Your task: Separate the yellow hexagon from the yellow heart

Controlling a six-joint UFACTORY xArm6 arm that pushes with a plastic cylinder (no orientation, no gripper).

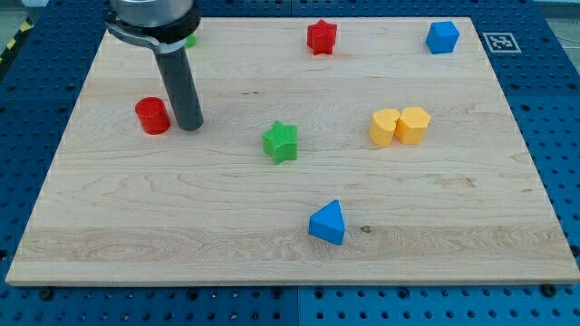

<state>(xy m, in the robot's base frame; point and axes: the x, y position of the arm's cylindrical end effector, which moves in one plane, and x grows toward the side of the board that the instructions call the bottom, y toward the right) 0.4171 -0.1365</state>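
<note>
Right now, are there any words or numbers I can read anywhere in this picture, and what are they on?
No words, letters or numbers can be read anywhere.
The only sign is a black-and-white square marker on the blue surface beside the wooden board, at the view's top right; it is a pattern, not text.
The blocks, such as the yellow hexagon and yellow heart, carry no labels.

A small green block point(190, 40) at the view's top left, on the pale wooden counter point(109, 226), shows only a sliver beside the dark rod; shape cannot be told. The rod's grey mount point(149, 18) is cut off by the view's top edge. The counter's bottom left corner runs close to the frame edge.
</note>
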